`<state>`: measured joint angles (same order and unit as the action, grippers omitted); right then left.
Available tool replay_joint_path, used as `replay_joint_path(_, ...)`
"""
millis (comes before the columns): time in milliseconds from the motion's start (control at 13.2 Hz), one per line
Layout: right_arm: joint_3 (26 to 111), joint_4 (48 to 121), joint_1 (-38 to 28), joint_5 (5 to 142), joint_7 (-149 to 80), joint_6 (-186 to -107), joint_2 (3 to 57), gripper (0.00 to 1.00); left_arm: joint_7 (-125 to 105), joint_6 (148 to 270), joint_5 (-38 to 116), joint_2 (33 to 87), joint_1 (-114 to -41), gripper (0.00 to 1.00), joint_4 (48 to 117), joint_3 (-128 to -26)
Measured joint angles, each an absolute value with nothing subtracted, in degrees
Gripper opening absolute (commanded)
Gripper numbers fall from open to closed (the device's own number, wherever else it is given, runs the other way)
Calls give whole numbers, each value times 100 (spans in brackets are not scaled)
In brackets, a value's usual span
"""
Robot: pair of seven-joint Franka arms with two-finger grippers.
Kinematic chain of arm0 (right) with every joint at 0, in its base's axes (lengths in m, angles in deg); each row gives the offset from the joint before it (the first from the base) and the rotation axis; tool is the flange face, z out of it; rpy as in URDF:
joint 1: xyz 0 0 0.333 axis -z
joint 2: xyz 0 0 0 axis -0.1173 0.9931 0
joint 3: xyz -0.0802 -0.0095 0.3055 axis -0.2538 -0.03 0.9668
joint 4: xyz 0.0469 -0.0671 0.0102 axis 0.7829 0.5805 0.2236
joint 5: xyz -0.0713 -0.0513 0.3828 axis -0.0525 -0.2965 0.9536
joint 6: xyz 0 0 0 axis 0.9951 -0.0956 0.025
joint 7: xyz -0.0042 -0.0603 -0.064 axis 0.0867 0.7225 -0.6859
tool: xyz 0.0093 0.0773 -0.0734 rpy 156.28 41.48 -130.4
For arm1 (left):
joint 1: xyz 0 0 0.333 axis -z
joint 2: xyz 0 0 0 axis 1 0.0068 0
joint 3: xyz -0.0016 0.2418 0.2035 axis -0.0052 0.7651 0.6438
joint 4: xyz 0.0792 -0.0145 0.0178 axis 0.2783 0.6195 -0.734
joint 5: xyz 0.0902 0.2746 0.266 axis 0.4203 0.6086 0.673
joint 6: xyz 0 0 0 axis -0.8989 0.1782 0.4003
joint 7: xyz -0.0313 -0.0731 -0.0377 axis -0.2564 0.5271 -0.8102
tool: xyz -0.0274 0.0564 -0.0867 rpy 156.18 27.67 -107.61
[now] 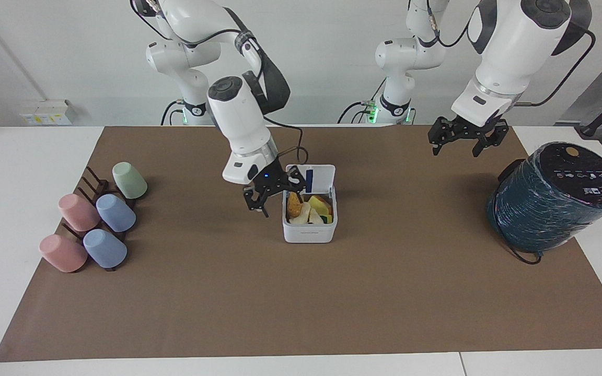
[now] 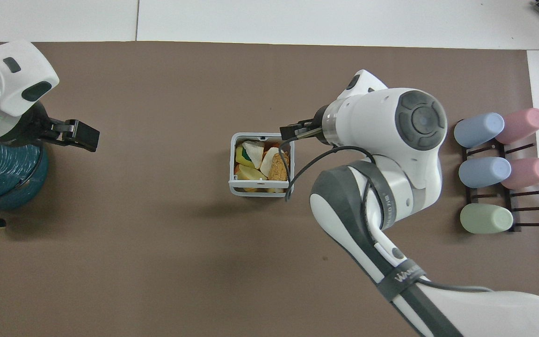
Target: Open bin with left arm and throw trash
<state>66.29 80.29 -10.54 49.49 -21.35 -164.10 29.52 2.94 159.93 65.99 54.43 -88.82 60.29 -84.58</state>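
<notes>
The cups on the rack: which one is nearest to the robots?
The green cup. It is alone at the rack's end nearest the robots; the blue cups and pink cups lie in pairs farther away.
</notes>
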Motion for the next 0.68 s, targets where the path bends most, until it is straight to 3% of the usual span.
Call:
replay_joint_path(227, 6615, 7954, -332, 4310, -2135, -16026, 2614, 100, 300, 16101, 6550, 5443, -8882, 100, 6119, -8460)
replay_joint_path(680, 6591, 7908, 494, 4217, -2136, -14060, 1591, 100, 301, 16183, 6542, 5440, -8875, 100, 6162, -8478)
